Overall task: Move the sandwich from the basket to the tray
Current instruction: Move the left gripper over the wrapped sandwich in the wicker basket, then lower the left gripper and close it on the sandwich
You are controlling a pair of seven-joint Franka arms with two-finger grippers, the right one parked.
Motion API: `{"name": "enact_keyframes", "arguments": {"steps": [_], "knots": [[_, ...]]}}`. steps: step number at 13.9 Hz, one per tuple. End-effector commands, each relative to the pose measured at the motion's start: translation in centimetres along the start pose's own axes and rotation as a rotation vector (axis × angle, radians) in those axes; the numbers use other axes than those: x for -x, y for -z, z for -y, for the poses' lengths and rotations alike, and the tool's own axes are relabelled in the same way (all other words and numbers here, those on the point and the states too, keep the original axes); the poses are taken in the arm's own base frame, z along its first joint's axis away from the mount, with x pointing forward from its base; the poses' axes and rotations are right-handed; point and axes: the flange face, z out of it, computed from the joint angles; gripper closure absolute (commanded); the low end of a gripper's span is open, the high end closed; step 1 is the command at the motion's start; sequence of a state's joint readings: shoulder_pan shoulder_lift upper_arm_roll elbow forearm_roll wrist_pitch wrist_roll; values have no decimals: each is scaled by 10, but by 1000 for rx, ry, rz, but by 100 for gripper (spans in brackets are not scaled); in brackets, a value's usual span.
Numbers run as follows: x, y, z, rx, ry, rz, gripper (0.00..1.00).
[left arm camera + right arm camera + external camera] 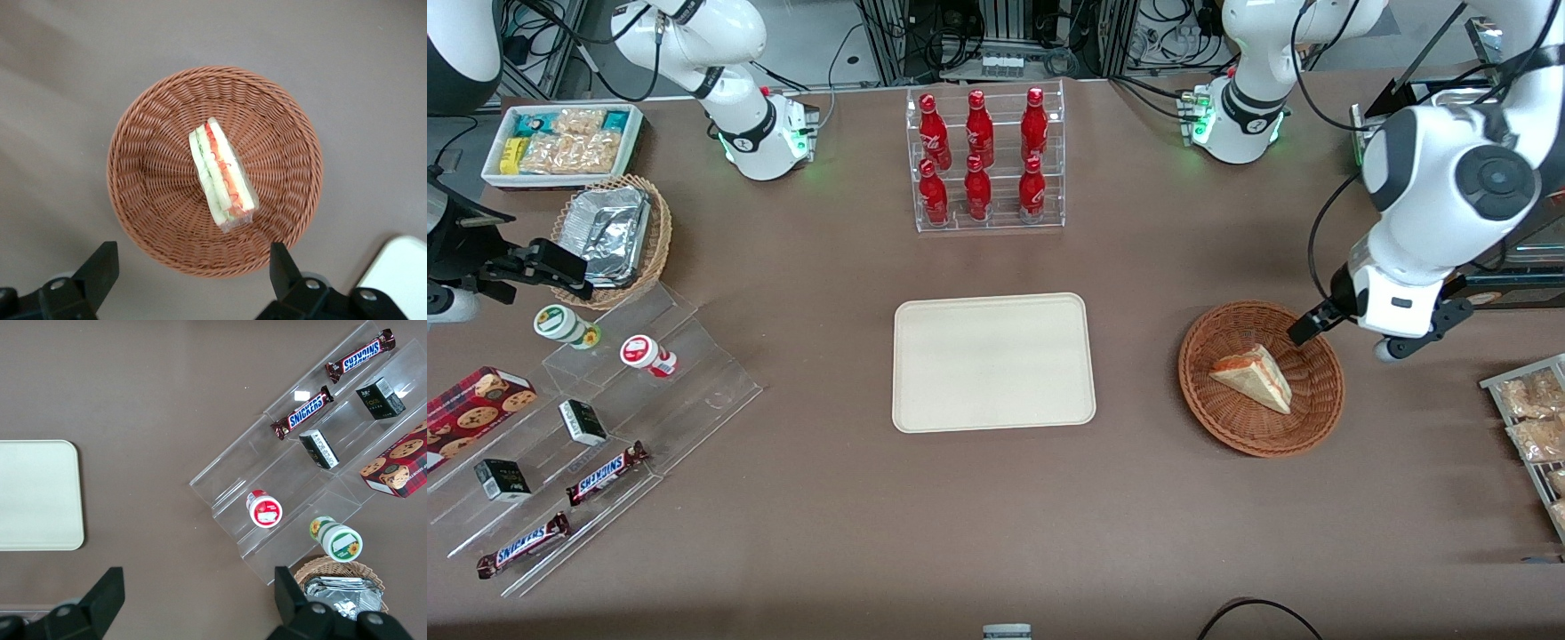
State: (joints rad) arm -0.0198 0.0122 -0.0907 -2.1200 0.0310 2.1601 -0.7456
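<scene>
The sandwich (1254, 378), a wrapped white-bread wedge with red, orange and green filling, lies in the middle of the round reddish-brown basket (1227, 418). My left gripper (1347, 336) hangs open above the table just outside the basket's rim, toward the working arm's end, holding nothing. In the left wrist view the sandwich (222, 175) lies filling edge up in the basket (147, 200), and the gripper (193, 273) has its fingers spread wide and apart from the rim. The cream tray (993, 363) lies bare at mid-table, beside the basket; a corner of the tray (403, 273) shows here too.
A clear rack of red bottles (985, 160) stands farther from the front camera than the tray. Snack packets (1534, 427) lie at the working arm's end. Stepped acrylic shelves (605, 427) with candy bars, a tan basket of foil containers (614, 236) and a white snack box (560, 142) sit at the parked arm's end.
</scene>
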Motion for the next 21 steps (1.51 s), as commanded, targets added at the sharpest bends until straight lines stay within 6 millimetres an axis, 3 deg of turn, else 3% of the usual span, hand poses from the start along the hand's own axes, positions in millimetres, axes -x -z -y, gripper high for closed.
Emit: {"name": "enact_keyframes", "arguments": {"steps": [1, 3, 9, 19, 21], "knots": [[9, -30, 6, 14, 194, -7, 0], [13, -49, -5, 12, 271, 2, 0], [14, -98, -12, 17, 344, 16, 0], [22, -154, -13, 75, 406, -1, 0], [24, -158, -16, 78, 403, 2, 0]]}}
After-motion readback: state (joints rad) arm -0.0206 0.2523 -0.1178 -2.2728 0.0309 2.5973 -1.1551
